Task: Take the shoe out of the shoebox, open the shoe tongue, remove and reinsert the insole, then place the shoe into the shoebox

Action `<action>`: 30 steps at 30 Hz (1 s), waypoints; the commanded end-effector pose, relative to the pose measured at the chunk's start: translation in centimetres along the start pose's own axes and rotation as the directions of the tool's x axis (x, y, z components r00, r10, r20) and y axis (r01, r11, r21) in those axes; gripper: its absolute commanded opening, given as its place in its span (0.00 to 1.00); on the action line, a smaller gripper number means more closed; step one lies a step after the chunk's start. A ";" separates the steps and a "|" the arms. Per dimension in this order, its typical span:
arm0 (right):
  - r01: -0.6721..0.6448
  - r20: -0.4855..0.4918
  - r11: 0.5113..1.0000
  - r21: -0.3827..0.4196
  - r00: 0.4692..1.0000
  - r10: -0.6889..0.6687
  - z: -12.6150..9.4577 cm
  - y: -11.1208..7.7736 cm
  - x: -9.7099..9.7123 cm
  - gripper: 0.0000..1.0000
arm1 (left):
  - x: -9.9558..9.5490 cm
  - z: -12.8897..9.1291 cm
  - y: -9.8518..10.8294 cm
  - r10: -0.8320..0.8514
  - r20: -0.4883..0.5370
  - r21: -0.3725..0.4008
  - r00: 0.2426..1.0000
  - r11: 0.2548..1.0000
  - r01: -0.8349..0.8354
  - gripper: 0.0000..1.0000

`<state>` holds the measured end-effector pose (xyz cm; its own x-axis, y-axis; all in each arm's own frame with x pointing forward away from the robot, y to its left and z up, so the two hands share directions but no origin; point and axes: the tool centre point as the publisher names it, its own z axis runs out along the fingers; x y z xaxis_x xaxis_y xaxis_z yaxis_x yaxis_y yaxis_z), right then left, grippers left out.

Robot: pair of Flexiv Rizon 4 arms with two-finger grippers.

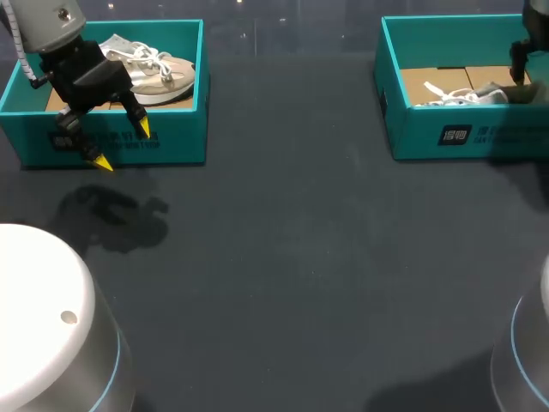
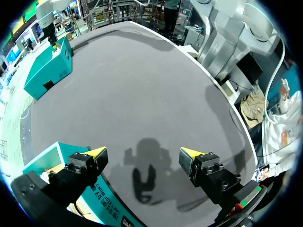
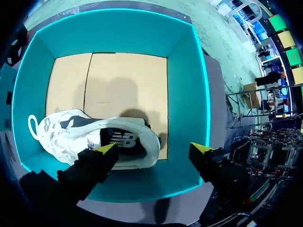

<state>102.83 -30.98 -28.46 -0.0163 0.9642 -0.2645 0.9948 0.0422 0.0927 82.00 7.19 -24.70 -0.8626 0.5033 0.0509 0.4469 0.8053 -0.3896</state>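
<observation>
- Right gripper (image 3: 154, 147) hangs spread above the white shoe (image 3: 90, 135), one fingertip over its heel.
- White shoe lies in the right box (image 3: 182, 71), by a wall.
- Left gripper (image 2: 143, 152), spread, hovers before the left box (image 1: 171, 142) holding a beige shoe (image 1: 159, 73).
- Dark table (image 1: 300, 257) lies between.

My left arm (image 1: 47, 21) is showing a smooth silver-grey casing with one small round screw. A white coiled cable (image 1: 28, 64) is running beside it towards black, blocky wrist hardware. My left gripper (image 1: 123, 146) is wearing two black fingers ending in bright yellow wedge tips, and each finger block is carrying small dark screws. My right gripper (image 3: 154, 147) is looking the same. My left base (image 1: 39, 309) and right base (image 1: 527, 343), both white and rounded, are each glowing with a thin pale-blue ring.
</observation>
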 end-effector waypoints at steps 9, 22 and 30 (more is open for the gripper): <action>0.013 -0.029 0.998 -0.058 0.999 -0.015 -9.8 -1.7 0.7 1.00 | 0.1 0.0 0.0 0.001 0.001 -0.002 1.000 1.000 -0.001 1.00; 0.035 -0.038 0.998 -0.057 0.999 -0.037 -14.5 -3.0 1.1 1.00 | 0.1 0.0 0.0 0.001 0.001 -0.002 1.000 1.000 -0.001 1.00; 0.037 -0.051 0.998 -0.054 0.998 -0.039 -15.0 -3.1 1.3 1.00 | 0.1 0.0 0.0 0.001 0.001 -0.002 1.000 1.000 -0.001 1.00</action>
<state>98.20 -25.93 -14.76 -0.0601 0.9741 -0.2181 0.9867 0.0911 0.1349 82.00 7.19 -24.70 -0.8626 0.5033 0.0508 0.4469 0.8053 -0.3896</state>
